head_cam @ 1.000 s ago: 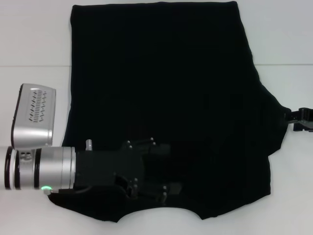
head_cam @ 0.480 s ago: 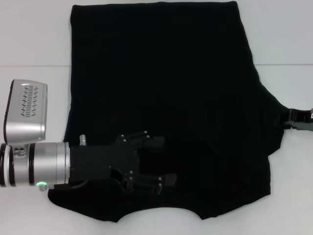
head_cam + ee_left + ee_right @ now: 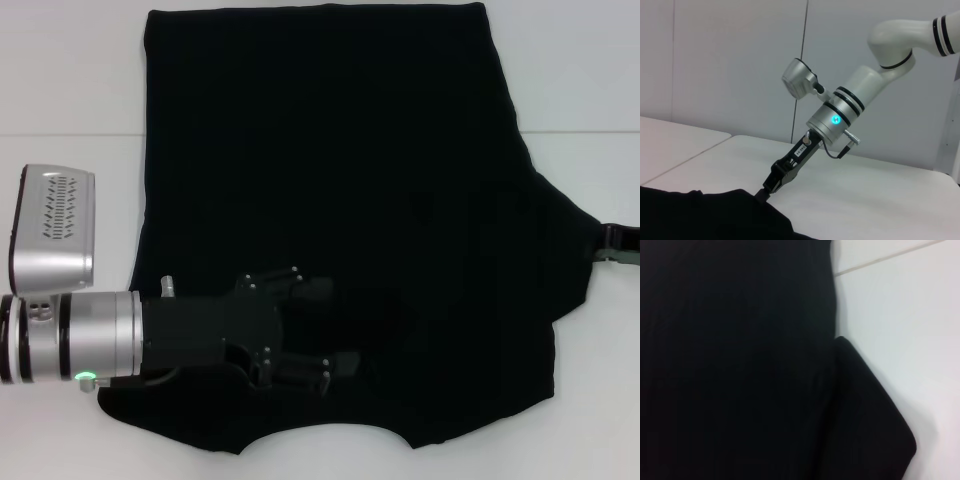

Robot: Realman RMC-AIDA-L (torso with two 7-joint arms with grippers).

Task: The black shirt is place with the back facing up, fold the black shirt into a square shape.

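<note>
One black shirt [image 3: 340, 200], one white table [image 3: 70, 80], two grippers, both mine. The shirt lay flat across the table, filling most of the middle, straight hem at the far edge, curved neckline at the near edge. The left side was already folded in to a straight edge; on the right a sleeve tapered out to a point.

My left gripper [image 3: 335, 330] reached in from the left, low over the near-left part of the shirt, just far of the neckline. Its fingers [image 3: 345, 362] stood apart, clearly spread, with black cloth between and under them. Whether they pressed on the cloth or only hung above it, I could not tell; they held nothing lifted.

My right gripper [image 3: 765, 192] sat at the right edge of the table, its tip touching the point of the right sleeve [image 3: 575, 250]. In the left wrist view it angled down onto the cloth, which rose slightly at that spot. Black on black there, but it was pinched on the cloth, not spread. The right wrist view showed only shirt and bare table.
</note>
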